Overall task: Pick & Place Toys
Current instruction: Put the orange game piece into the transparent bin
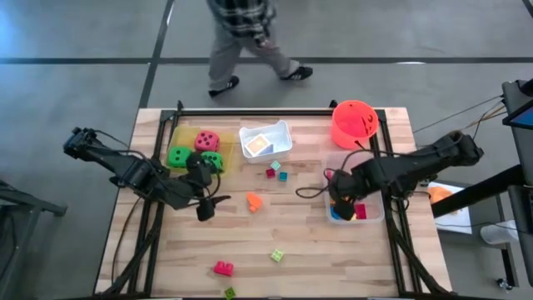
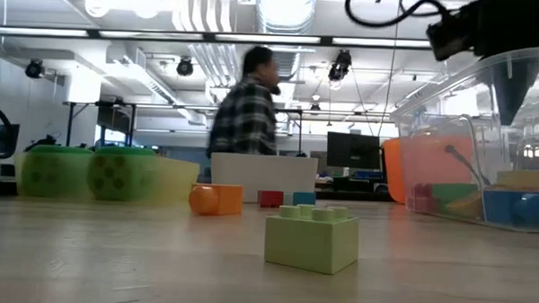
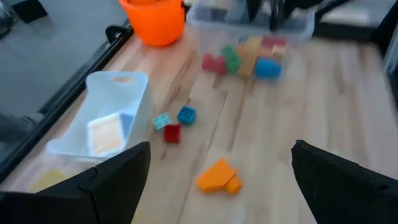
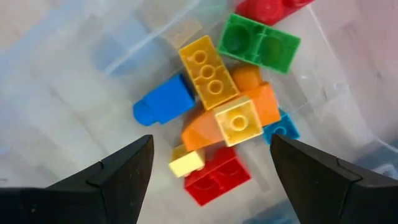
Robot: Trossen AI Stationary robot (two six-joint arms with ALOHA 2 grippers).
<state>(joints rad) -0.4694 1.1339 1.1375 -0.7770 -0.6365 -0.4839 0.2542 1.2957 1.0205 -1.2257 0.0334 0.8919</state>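
Small bricks lie loose on the wooden table: an orange one [image 1: 253, 200] [image 3: 219, 177], a red [image 1: 271, 172] and a teal one [image 1: 282, 176], a pink [image 1: 222, 267] and a light green one [image 1: 276, 255] [image 2: 311, 236]. Two green dice [image 1: 179, 156] and a pink die [image 1: 206, 140] sit in the yellow tray [image 1: 185, 133]. A card [image 1: 259, 146] lies in the white tray [image 1: 283, 133]. My left gripper [image 1: 206, 208] [image 3: 217, 180] hangs open above the table, left of the orange brick. My right gripper [image 1: 340, 200] [image 4: 210, 168] stands open, pointing down over the clear tray [image 1: 375, 212], above its pile of bricks [image 4: 224, 106].
An orange-red bucket [image 1: 354, 123] stands at the far right, just beyond the clear tray. A person [image 1: 246, 37] walks past the table's far edge. A green brick [image 1: 229, 292] lies at the near edge. The middle of the table holds only scattered bricks.
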